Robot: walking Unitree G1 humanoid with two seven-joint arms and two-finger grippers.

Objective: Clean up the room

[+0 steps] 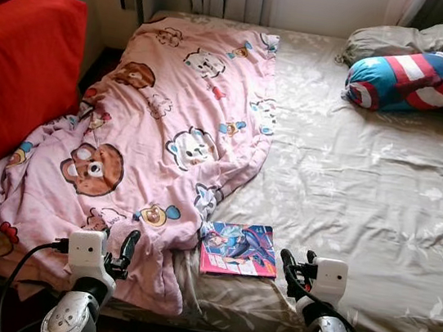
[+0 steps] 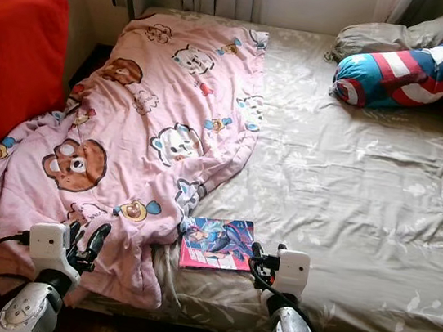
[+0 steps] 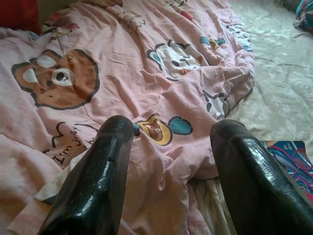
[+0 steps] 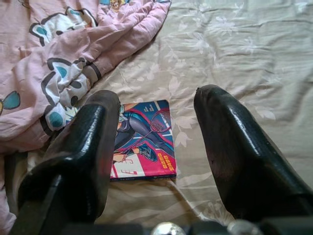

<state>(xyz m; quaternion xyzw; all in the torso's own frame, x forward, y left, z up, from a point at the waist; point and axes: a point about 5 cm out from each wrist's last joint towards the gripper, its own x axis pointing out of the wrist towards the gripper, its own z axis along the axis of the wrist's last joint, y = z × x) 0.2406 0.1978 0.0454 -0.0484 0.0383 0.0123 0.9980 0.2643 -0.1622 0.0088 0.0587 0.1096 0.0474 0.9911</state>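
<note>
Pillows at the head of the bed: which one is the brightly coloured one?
The striped pillow in red, white and blue, with a white star, lying in front of the plain beige pillow that matches the sheet.

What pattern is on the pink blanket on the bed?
Cartoon bears and other animals on the pink blanket, clearest in the left eye view.

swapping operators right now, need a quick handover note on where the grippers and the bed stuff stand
Left gripper: open, holding nothing, raised at the near edge of the bed over the pink blanket.
Right gripper: open, holding nothing, at the near edge just beside the comic book.
Things: blanket lies crumpled over the bed's left half, spilling off the near left corner. Comic book lies flat on the sheet, beside the blanket's edge. Striped pillow sits at the far right on a grey pillow. Red cushion stands to the left.
Done: nothing visibly tidied.
Left: pick up the book, straighten the blanket.
</note>
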